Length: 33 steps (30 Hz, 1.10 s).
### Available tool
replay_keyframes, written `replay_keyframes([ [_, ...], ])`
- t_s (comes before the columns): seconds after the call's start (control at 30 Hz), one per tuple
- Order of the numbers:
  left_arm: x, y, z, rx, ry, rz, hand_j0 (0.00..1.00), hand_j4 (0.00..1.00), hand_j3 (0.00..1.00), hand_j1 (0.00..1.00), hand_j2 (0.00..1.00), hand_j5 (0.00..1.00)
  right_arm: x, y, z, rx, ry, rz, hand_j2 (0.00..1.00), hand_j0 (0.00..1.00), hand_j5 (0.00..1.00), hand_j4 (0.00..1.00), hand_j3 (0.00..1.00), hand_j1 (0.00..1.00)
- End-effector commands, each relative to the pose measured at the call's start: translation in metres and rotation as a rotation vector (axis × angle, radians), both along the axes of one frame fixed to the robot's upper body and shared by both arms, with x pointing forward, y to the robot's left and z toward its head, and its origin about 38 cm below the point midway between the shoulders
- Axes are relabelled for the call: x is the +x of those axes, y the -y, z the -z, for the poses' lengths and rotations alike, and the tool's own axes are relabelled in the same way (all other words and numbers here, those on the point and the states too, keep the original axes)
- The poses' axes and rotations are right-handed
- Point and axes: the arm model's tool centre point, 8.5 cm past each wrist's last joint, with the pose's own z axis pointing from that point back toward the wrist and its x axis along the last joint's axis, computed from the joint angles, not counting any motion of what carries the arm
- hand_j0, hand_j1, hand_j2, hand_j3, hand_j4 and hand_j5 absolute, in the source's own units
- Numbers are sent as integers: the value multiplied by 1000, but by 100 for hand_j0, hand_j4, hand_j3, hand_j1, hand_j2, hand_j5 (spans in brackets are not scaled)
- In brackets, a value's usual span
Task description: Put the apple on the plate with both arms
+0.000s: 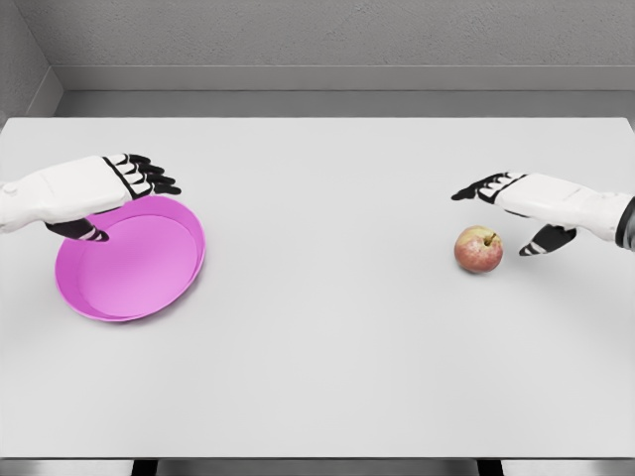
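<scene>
Starting nearest you: plate (pixel 119 297) sits low left on the table (pixel 327 367), flat, its far-left rim beneath the open left hand (pixel 114 188), thumb and fingers over it; contact itself is unclear. Apple (pixel 478 249) rests upright at right, well apart from the plate. Right hand (pixel 521 210) hovers just beside it, fingers spread wide, thumb low, holding nothing. Risks, as judged: a sideways close would nudge the round apple and set it rolling; a one-edge pinch may let the plate slip or swing.
</scene>
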Motion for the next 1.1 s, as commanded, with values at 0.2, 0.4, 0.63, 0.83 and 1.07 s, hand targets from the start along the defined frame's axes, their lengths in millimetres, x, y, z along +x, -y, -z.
replay_keyframes([
  [0.2, 0, -1, -2, -5, 2, -3, 100, 100, 100, 100, 100, 100, -4, -11, 20, -6, -56, -18, 100, 100, 100, 100, 100, 100],
  [0.4, 0, -1, -2, -5, 3, -3, 100, 100, 100, 100, 100, 100, -3, -7, 28, -18, -82, 27, 100, 100, 100, 100, 100, 100],
  [0.63, 0, -1, -2, -5, 2, -3, 100, 100, 100, 100, 100, 100, 0, -19, 35, -10, -98, 34, 100, 100, 100, 100, 100, 100],
  [0.83, 0, -1, -2, -5, 2, -3, 100, 100, 100, 100, 100, 100, 0, -15, 40, -17, -111, 46, 100, 100, 100, 100, 100, 100],
  [1.07, 0, -1, -2, -5, 2, -3, 100, 100, 100, 100, 100, 100, -2, -14, 43, -45, -148, 30, 49, 49, 49, 49, 49, 49],
])
